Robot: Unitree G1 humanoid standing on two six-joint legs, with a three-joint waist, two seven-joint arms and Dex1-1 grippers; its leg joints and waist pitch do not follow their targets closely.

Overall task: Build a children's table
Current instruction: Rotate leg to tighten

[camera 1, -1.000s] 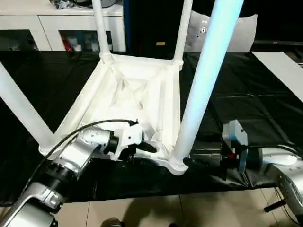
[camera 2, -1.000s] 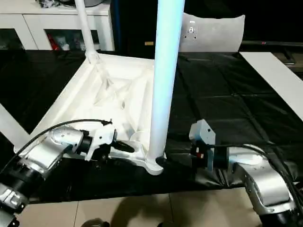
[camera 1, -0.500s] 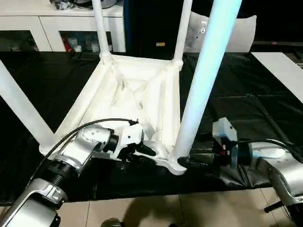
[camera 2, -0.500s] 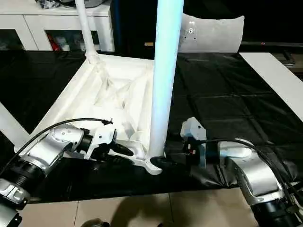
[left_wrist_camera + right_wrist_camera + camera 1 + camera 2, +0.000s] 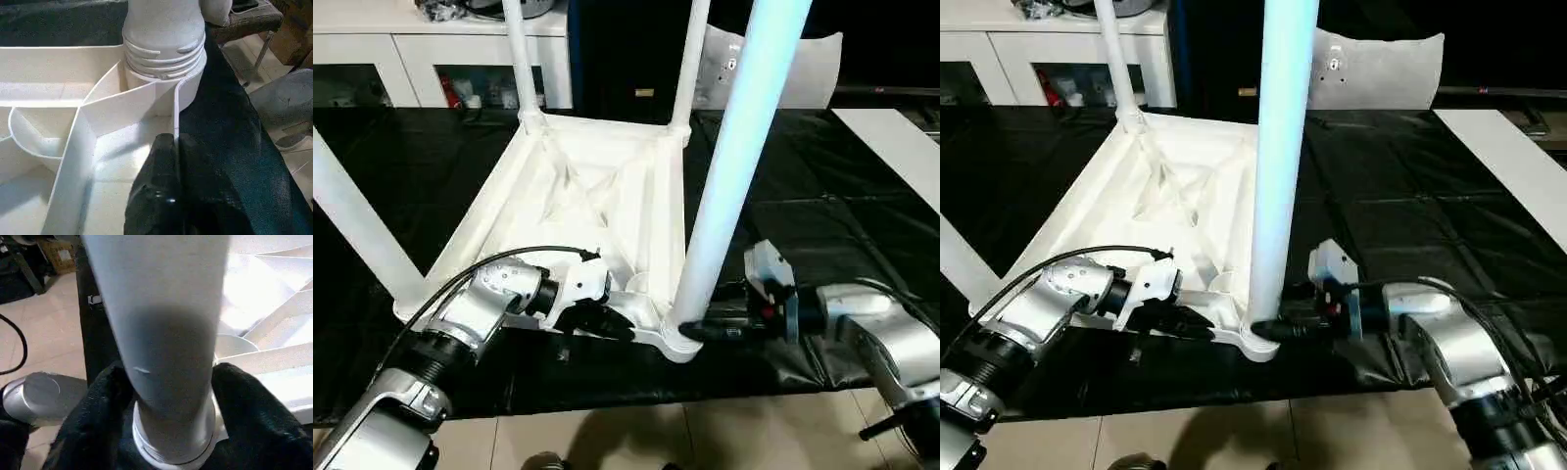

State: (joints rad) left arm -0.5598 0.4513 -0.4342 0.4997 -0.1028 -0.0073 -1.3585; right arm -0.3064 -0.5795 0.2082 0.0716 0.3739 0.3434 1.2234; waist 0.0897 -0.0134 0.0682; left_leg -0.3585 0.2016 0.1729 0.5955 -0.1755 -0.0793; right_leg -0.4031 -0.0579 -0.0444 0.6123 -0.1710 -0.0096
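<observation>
On the black work table I've got the white children's table lying upside down, ribbed underside facing up, four legs screwed into the corner sockets and pointing up.

Landmark is the near-right leg, closest to me on my right side. Its threaded base sits in the corner socket at the table's front edge.

Right gripper: level, coming in from the right of that leg. The right wrist view shows one black finger on each side of the leg, just above the socket collar, both close to the tube. I read that as still closing on the leg.

Left gripper: just left of the same leg, at the table's front rim. In the left wrist view the fingers are pinched together with the thin rim wall running down between them, so it's clenched on the rim of the children's table beside the socket.

Other three legs: two at the far corners, well apart from the landmark leg, one at the near-left corner leaning out to my left.

Behind the work table: white cabinet.
</observation>
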